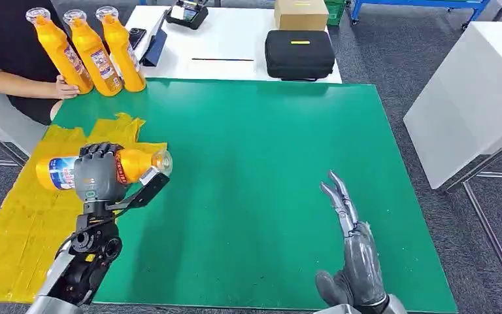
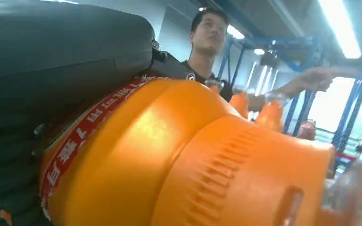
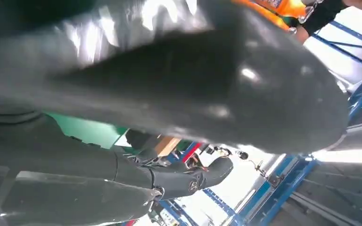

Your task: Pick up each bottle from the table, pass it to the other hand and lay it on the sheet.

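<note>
An orange bottle (image 1: 134, 163) is gripped around its middle by the left hand (image 1: 98, 173), held level over the edge of the yellow sheet (image 1: 19, 229), cap toward the green surface (image 1: 261, 163). The right hand (image 1: 353, 248) is held open, fingers straight, above the surface. Three more bottles (image 1: 91, 49) stand at the far edge, one touched by a person's hand (image 1: 65, 88).

The right robot hand (image 3: 169, 89) looms close, its thick grey thumb glossy with reflections and a darker finger (image 3: 188, 181) stretched out straight, holding nothing. Beyond the thumb shows a patch of green table (image 3: 82, 132); past the fingertip, blue racking (image 3: 283, 188). Orange bottles (image 3: 283, 9) peek beside the thumb.
</note>
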